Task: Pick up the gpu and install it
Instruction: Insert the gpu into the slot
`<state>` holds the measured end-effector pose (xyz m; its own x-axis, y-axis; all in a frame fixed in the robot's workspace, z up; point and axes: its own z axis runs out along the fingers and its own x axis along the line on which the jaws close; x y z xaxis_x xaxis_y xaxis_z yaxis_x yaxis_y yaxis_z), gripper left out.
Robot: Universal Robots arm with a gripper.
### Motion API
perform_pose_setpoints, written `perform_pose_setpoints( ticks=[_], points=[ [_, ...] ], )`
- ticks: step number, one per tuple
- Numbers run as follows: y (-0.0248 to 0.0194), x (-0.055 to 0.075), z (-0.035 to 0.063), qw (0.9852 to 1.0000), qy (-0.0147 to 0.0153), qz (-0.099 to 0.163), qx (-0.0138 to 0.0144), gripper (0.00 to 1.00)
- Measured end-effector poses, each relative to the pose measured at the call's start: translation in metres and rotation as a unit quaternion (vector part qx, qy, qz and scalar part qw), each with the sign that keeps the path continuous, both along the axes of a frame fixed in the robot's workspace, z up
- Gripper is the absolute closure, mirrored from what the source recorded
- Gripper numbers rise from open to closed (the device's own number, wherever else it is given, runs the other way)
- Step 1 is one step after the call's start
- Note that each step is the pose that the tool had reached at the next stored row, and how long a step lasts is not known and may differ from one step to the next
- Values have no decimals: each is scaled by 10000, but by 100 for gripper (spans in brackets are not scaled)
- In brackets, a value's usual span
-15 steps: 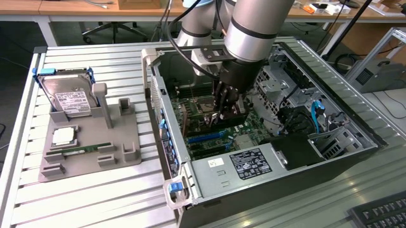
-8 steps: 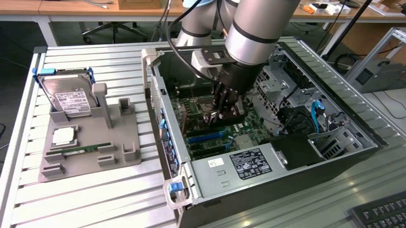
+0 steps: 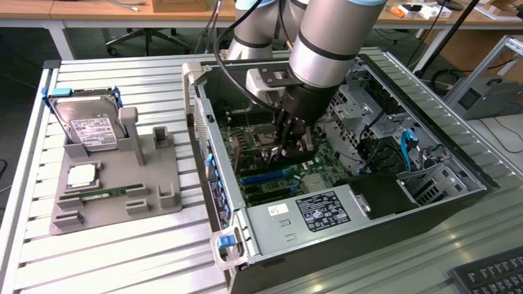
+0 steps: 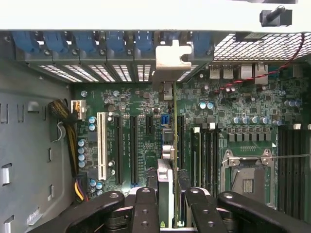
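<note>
My gripper [image 3: 291,146] reaches down into the open computer case [image 3: 245,211] and is opening around the gpu [image 4: 165,177]. The card stands edge-on between the two black fingers [image 4: 146,208]. It runs over the green motherboard [image 4: 141,102] alongside the black expansion slots [image 4: 132,145]. Its silver end bracket [image 4: 171,54] sits at the case's rear wall, against the row of vented slot covers [image 4: 104,73] and blue clips. In the exterior view the card shows as a dark block under the fingers [image 3: 288,158]. Whether its edge sits in a slot I cannot tell.
A grey parts holder [image 3: 155,184] lies at the exterior view's left, with a silver hard drive [image 3: 92,127], a processor [image 3: 82,176] and a memory stick [image 3: 109,193]. Inside the case are the processor socket [image 4: 245,177], cable bundles [image 4: 63,114] and the power supply [image 3: 323,211]. A keyboard [image 3: 490,275] lies at the lower right.
</note>
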<state>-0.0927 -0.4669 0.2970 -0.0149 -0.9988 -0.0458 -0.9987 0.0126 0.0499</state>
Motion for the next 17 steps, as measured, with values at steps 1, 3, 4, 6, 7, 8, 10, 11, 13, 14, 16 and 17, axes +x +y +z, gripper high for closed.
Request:
perform_pose_setpoints(
  ticks=[1, 3, 4, 6, 7, 8, 10, 11, 13, 14, 16, 17],
  points=[
    [0, 0, -9, 10000, 0, -15, -3, 74],
    [0, 0, -25, 10000, 0, -40, -4, 74],
    [0, -1, -32, 10000, 0, -46, -5, 74],
    [0, -9, -41, 10000, 0, -51, -5, 74],
    [0, -15, -44, 10000, 0, -52, -5, 74],
    [0, -23, -47, 10000, 0, -52, -5, 74],
    [0, -36, -56, 10000, 0, -53, -5, 74],
    [0, -41, -60, 10000, 0, -53, -4, 74],
    [0, -53, -74, 10000, 0, -53, -5, 74],
    [0, -61, -82, 10000, 0, -53, -6, 74],
    [0, -72, -94, 10000, 0, -53, -8, 74],
    [0, -77, -103, 10000, 0, -53, -11, 74]
  ],
)
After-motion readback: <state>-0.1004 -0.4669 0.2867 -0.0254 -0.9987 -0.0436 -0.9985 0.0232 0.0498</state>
